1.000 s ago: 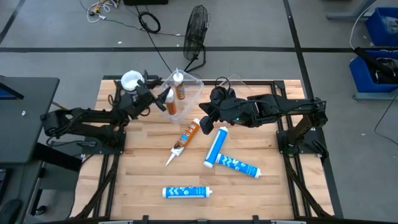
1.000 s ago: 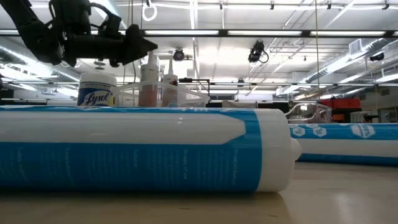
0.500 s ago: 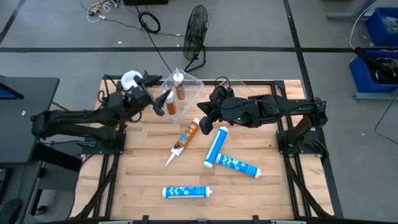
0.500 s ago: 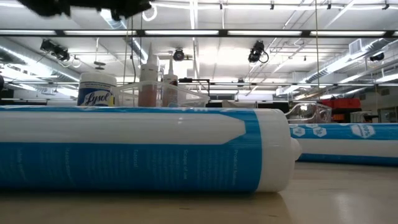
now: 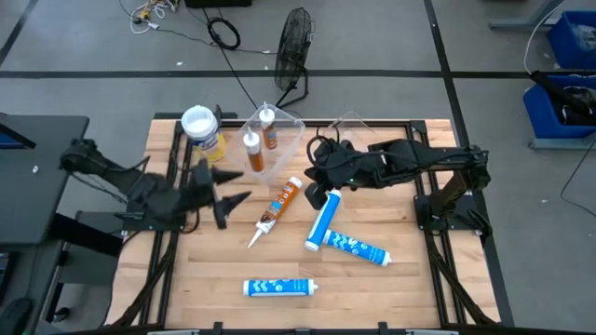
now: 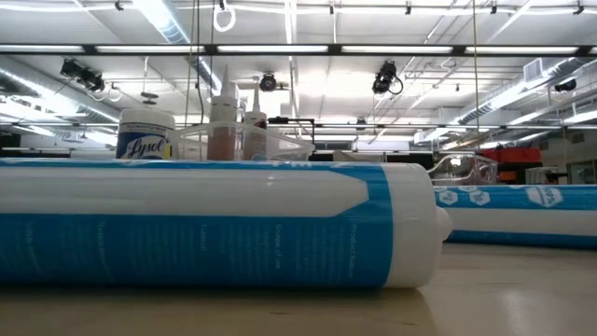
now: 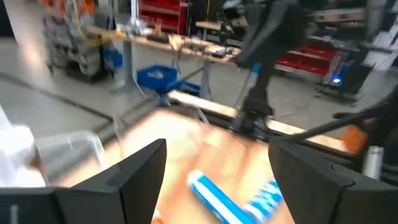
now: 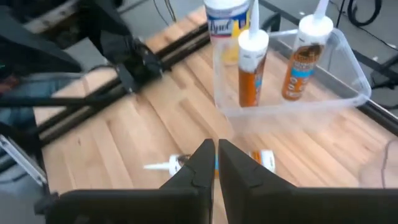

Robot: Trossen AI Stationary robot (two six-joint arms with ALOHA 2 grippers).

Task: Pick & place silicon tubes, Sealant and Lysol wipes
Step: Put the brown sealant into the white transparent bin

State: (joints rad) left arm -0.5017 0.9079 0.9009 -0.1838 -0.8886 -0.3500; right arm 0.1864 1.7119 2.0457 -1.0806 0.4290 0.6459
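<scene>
At the far left corner of the pale wooden plank bench (image 5: 391,288), the Lysol wipes (image 5: 202,129), a stout yellow canister under a wide round white lid, stand upright just outside the clear plastic bin (image 5: 289,130). Nothing holds them; they rest free on the wood, beside the bin wall and not inside it, so I judge that step unfinished.

Inside the bin, two slim orange-brown sealant tubes (image 5: 260,141) with white nozzles stand leaning against its thin see-through walls, which keep them from tipping. A third orange-brown tube (image 5: 278,205) lies flat on the planks between the arms, nozzle towards the near edge.

The left pincer (image 5: 226,189) hangs empty over the left part of the bench, well apart from the canister, its two dark fingers (image 7: 134,177) spread wide; in its wrist view nothing sits between them. The right pincer (image 8: 216,163) sits over the middle of the bench, above the lying orange tube, its fingers all but pressed together with only a thin slit and nothing gripped.

Three white-and-blue silicone tubes lie on their sides nearer the front: two (image 5: 337,233) touching in a loose V on the right, one (image 5: 280,288) alone by the near edge. They look smooth, rigid and glossy, round enough to roll if nudged.
</scene>
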